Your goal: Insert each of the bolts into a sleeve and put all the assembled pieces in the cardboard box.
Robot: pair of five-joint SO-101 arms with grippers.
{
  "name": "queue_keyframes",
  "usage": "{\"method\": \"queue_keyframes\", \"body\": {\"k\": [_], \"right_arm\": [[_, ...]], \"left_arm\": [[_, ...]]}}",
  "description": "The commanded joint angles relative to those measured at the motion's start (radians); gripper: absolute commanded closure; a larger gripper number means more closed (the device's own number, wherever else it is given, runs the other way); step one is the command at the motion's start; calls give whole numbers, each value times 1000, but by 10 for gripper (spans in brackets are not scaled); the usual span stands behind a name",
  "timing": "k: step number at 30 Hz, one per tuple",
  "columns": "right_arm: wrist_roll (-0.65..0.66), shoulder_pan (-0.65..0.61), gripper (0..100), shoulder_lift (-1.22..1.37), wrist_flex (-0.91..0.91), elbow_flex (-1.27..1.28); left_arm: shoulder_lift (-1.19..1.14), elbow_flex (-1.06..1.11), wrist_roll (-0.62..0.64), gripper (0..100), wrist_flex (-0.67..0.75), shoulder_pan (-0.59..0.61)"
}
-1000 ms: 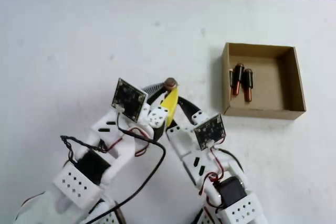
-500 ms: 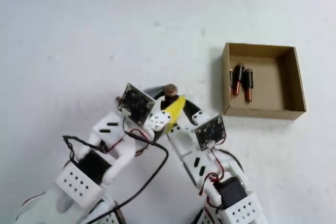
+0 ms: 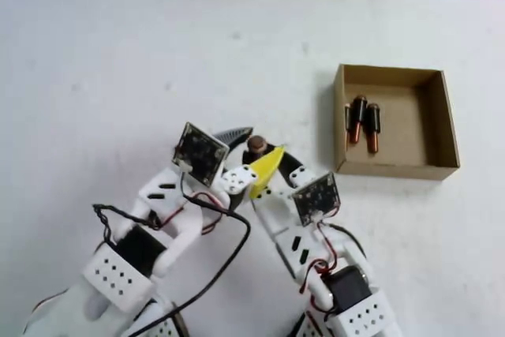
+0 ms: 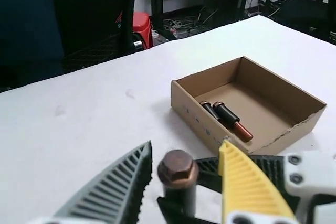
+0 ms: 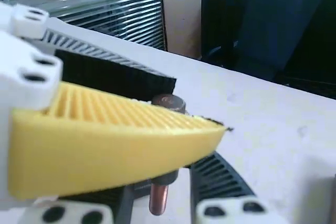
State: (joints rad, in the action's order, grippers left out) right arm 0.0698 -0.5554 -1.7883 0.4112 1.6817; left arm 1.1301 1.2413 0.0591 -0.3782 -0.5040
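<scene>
White bench [image 3: 118,53] carries everything. Cardboard box [image 3: 394,170] sits open-topped on the right arm's side, near the hands but apart from them. Inside it, against the wall nearest the arms, lie assembled pieces [image 3: 372,130] side by side, dark bodies with copper ends; two made out for certain. Both arms meet near the bench's middle. Left hand [image 4: 186,150] stands spread: grey finger [image 4: 118,187] on one side, yellow finger [image 4: 244,184] on the other, the bolt between them with a gap showing on each side of its head. Right hand [image 3: 262,155], black-fingered, is closed around the dark sleeve [image 4: 178,195] and holds it upright. Bolt [image 4: 178,166] sits in that sleeve, copper hex head on top; right wrist view shows its copper shank hanging below.
</scene>
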Motion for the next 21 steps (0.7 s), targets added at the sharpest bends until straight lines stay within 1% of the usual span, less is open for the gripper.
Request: {"method": "queue_keyframes", "body": {"k": [1,3,5,9,12,14,16,18,21], "right_arm": [[-5,5,981,-12,-2,8],[-5,5,981,-12,-2,8],[-5,5,981,-12,-2,8],[-5,5,981,-12,-2,8],[-5,5,981,-12,-2,8],[-5,5,981,-12,-2,8],[-5,5,981,-12,-4,8],[-5,5,981,-12,-4,8],[-5,5,981,-12,-1,8]], "left_arm": [[-2,-12,12,701,20,58],[-1,-12,17,671,18,76],[1,-20,17,669,28,90],[8,-114,17,669,2,142],[38,-187,17,669,-60,200],[68,-227,17,679,-130,240],[107,-255,12,733,-204,277],[153,-264,11,822,-256,317],[228,-255,11,974,-284,374]]}}
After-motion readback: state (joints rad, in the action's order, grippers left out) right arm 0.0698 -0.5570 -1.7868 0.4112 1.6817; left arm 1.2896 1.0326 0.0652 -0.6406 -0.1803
